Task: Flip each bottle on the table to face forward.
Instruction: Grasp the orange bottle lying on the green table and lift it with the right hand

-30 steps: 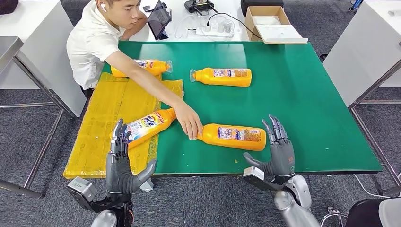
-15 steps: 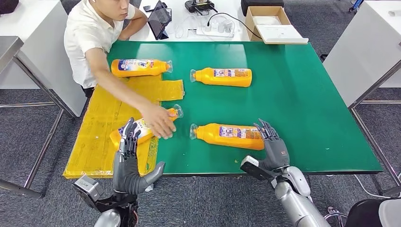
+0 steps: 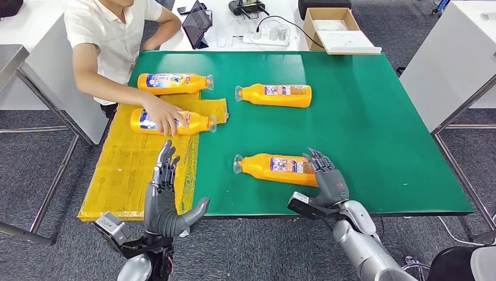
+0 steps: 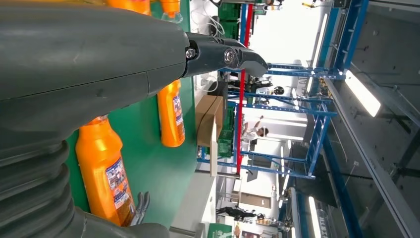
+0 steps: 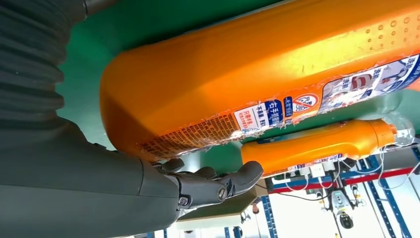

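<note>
Four orange bottles lie on their sides on the green table point(image 3: 362, 117). The near bottle point(image 3: 272, 166) point(image 5: 257, 74) point(image 4: 101, 173) shows its small-print label, cap pointing left. My right hand point(image 3: 329, 180) point(image 5: 74, 163) is at its base end, fingers point(image 5: 218, 183) spread against it, not gripping. My left hand point(image 3: 166, 196) point(image 4: 99, 59) is open above the yellow mat point(image 3: 126, 175), holding nothing. A person's hand point(image 3: 162, 115) rests on a bottle point(image 3: 193, 123) on the mat. Two more bottles lie at the far left point(image 3: 172, 83) and far middle point(image 3: 275, 95) point(image 4: 171, 116) point(image 5: 322, 146).
The person sits at the table's far left corner. A white table behind holds a tablet point(image 3: 196, 26), cables and a cardboard box point(image 3: 336, 26). Another white table point(image 3: 450, 58) stands to the right. The green surface's right half is bare.
The person let go of the near bottle, carried the bottle by my left hand back along the mat and set it down there. My right hand came down onto the near bottle's base.
</note>
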You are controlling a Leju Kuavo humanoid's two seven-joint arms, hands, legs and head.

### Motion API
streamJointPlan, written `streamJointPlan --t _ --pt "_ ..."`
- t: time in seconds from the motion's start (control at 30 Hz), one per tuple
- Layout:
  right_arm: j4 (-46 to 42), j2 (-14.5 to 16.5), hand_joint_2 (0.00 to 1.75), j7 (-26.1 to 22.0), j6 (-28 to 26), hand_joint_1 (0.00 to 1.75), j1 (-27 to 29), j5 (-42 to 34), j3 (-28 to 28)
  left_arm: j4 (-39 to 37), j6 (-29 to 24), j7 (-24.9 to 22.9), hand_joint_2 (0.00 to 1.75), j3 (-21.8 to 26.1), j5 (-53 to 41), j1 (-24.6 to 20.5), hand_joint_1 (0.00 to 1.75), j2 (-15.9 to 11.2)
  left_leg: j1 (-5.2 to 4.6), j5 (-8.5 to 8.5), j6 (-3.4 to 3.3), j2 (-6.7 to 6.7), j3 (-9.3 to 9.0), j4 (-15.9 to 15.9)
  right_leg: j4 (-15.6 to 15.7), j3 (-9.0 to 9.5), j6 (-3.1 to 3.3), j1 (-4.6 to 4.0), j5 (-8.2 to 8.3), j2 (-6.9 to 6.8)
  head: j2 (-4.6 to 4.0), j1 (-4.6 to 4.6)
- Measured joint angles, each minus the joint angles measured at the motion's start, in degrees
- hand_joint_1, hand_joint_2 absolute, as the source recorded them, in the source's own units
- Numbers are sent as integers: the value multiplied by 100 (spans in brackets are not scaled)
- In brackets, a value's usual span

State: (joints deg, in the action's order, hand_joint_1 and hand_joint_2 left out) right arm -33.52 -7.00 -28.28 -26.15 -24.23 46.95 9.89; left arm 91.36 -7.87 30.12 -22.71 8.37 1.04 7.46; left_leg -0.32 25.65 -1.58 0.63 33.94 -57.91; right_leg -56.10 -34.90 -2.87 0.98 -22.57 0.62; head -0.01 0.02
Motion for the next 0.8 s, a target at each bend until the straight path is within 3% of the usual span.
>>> streamJointPlan --t 0.3,0.57,0.8 --pt "129 -22 175 430 209 0 -215 302 184 0 180 -86 175 -56 31 -40 0 -7 0 0 0 -1 -2 0 0 0 0 0 0 0 1 -1" --pt "310 -179 175 1336 1197 0 -663 692 540 -17 588 -442 175 -80 -108 -145 0 -99 0 -1 -1 -5 -13 -1 1 6 -1 0 3 2 -1 -1" --pt "696 -286 175 2048 2557 0 -1203 721 801 -133 796 -515 175 -118 -245 -277 0 -162 -1 -1 -1 -6 -52 -1 6 42 -2 0 1 2 -1 -1"
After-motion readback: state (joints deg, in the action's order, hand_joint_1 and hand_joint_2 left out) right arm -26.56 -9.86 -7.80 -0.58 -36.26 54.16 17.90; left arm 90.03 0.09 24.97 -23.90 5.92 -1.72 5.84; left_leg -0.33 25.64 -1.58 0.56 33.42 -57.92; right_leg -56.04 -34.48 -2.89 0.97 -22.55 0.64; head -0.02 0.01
